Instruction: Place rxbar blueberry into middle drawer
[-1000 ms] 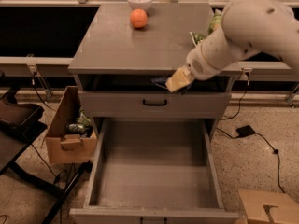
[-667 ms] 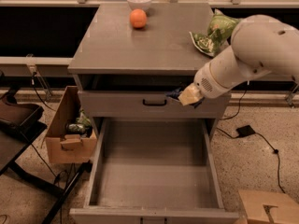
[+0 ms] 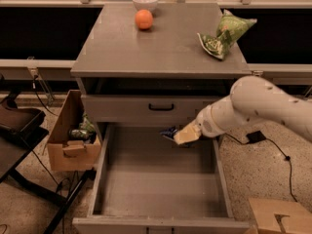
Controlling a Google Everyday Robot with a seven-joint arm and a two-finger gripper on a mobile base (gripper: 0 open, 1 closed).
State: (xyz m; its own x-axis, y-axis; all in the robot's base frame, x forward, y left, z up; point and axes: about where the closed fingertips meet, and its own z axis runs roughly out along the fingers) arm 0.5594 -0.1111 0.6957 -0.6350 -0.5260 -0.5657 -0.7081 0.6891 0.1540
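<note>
The pincer [image 3: 181, 135] was low down at the back of the open drawer [image 3: 101, 172], a bit to the right of the middle. It was closed on the rxbar blueberry [image 3: 168, 132]. The dark blue bar stuck out to the left from the pincer tip. It hung just under the bottom edge of the shut drawer front [image 3: 122, 110] with the dark handle [image 3: 161, 107]. I could not tell if the bar touched the drawer floor.

The white arm [image 3: 263, 104] came in from the right. It crossed over the right wall of the open drawer near the back corner.

The open drawer was pulled far out. Its floor was bare and wide, with lots of room in front of the pincer and to its left. The right wall was close to the pincer.

On the bench [image 3: 161, 52] an orange [image 3: 144, 19] sat near the back edge, just in front of a white bowl [image 3: 145, 1]. A green chip bag [image 3: 224, 30] lay near the right edge. All three were well apart from the pincer.

A brown box [image 3: 68, 143] stood on the floor just beside the drawer's left wall. Another brown box [image 3: 278, 216] sat near the drawer's front right corner. A black cable [image 3: 275, 147] ran across the floor under the arm.
</note>
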